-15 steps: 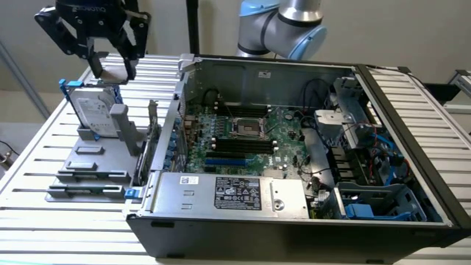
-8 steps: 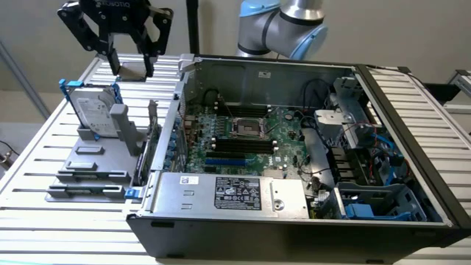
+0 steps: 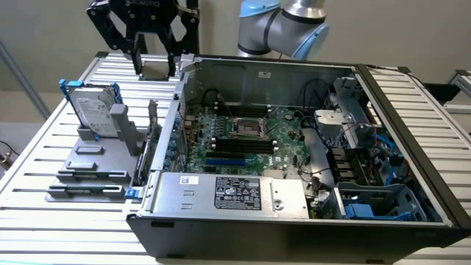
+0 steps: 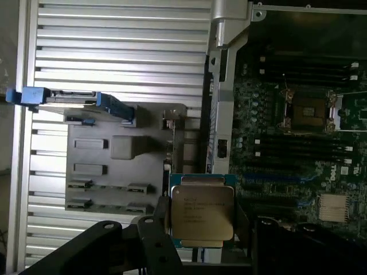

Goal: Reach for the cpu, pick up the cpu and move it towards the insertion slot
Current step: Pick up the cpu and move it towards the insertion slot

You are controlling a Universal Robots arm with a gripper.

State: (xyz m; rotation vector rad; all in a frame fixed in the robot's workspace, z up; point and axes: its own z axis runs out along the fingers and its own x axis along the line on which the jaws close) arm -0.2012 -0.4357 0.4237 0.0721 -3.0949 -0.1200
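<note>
Holding the cpu (image 4: 202, 211) between its jaws, the gripper (image 3: 153, 69) hangs above the slatted bench (image 3: 44, 160), over the bench's far edge and just outside the open computer case (image 3: 412, 110). In the wrist view the chip lies flat, metal lid and printed lettering facing the camera, with a dark finger (image 4: 157, 226) against one side and a second against the opposite side; the jaws are therefore narrowed to the chip's width and closed on it. In the exterior view the chip appears as a pale square between the two black fingers.

The insertion slot (image 3: 245, 128) sits on the motherboard (image 3: 287, 149) inside the case, a silver-framed square with a dark centre beside the black memory slots (image 3: 239, 144). From the gripper it lies toward the exterior view's right and nearer the bench's front edge, beyond the case's side wall (image 3: 176, 110), well apart from the chip. The parts fixture (image 3: 92, 165) carrying the upright hard drive (image 3: 94, 113) stands on the bench outside that wall.

Judged from this arrangement, the pick-up is complete and the transfer toward the socket is at an early stage.
</note>
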